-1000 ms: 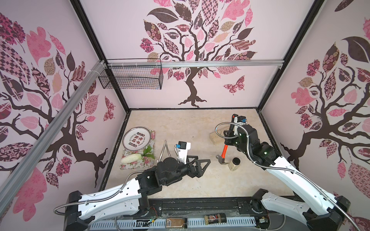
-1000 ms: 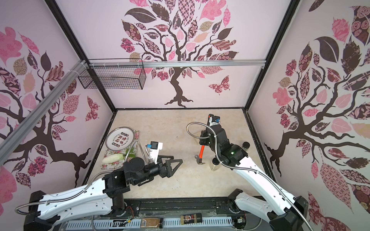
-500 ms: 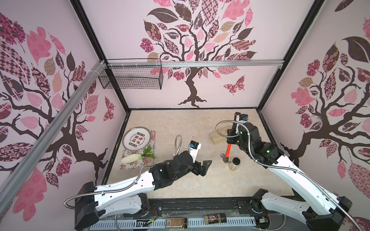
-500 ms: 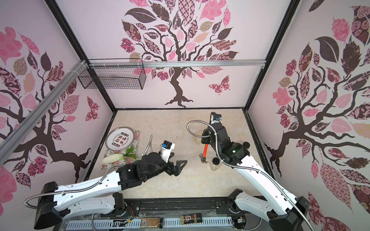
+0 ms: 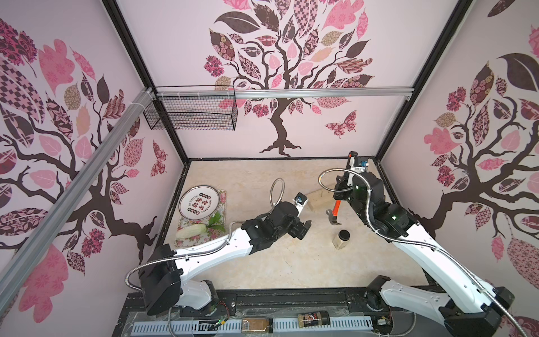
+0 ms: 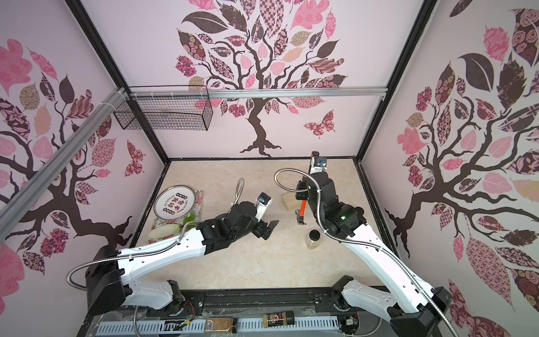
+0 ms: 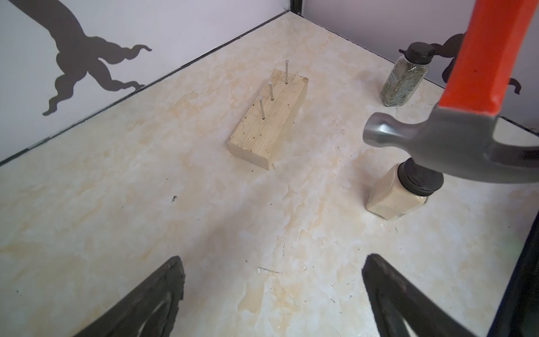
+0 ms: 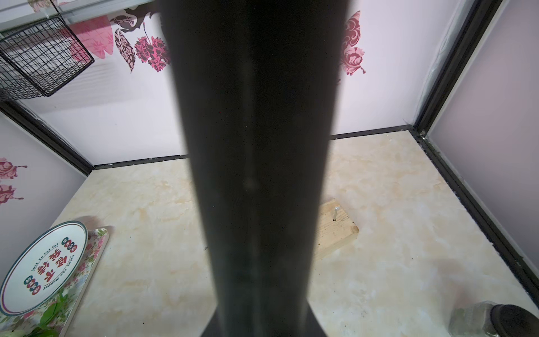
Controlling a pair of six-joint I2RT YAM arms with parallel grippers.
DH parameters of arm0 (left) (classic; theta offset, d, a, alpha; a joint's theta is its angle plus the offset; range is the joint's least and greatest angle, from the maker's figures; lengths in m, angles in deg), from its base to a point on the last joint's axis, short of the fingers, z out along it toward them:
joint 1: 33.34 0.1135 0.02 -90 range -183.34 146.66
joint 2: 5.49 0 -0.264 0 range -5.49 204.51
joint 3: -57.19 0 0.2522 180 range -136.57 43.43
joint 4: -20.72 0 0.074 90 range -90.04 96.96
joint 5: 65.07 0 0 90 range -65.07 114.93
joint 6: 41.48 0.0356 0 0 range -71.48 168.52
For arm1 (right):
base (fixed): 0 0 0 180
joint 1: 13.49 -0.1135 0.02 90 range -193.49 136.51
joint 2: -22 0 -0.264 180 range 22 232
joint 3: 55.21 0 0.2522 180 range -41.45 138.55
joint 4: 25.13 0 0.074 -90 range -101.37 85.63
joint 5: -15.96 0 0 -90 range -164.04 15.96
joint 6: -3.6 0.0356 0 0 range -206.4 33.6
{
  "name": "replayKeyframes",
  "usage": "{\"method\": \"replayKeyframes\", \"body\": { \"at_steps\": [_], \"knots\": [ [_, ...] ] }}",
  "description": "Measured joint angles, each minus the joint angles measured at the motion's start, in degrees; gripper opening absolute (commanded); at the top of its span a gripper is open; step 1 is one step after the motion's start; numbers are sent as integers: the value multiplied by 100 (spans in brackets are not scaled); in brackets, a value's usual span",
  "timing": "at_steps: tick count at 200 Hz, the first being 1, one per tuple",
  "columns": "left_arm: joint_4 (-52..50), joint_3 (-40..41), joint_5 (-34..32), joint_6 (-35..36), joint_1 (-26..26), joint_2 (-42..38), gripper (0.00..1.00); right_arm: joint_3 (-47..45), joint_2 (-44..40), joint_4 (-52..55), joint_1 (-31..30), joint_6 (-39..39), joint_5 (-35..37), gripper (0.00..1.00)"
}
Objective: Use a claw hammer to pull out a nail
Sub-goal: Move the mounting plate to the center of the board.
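Our right gripper (image 5: pixel 341 189) is clamped on the black handle of the claw hammer (image 5: pixel 337 205). The hammer hangs head down, with its orange neck just below the jaws and its steel head low over the table (image 5: pixel 291 262). The head sits between the wooden block (image 7: pixel 271 122) and a jar of pale powder (image 7: pixel 393 198), touching neither. From the left wrist view it crosses in front of that jar's black lid.

Three nails (image 7: pixel 271 92) stand upright in a row down the middle of the block, well clear of the claw. A second jar of green herbs (image 7: pixel 405 81) stands beyond, near the wall.

Our left gripper (image 7: pixel 272 259) has its fingers spread wide and holds nothing. It hovers over bare table and faces the block. Behind our left arm, a plate (image 5: pixel 199 201) rests on a floral tray (image 5: pixel 223 195) by the left wall.
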Motion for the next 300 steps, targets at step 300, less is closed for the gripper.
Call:
{"method": "replayKeyframes", "body": {
  "at_steps": [300],
  "knots": [
    [-1502,-5193,2892,1591,1611,5394,98,-103,-348,-553,87,-975,-164,18]
  ]
}}
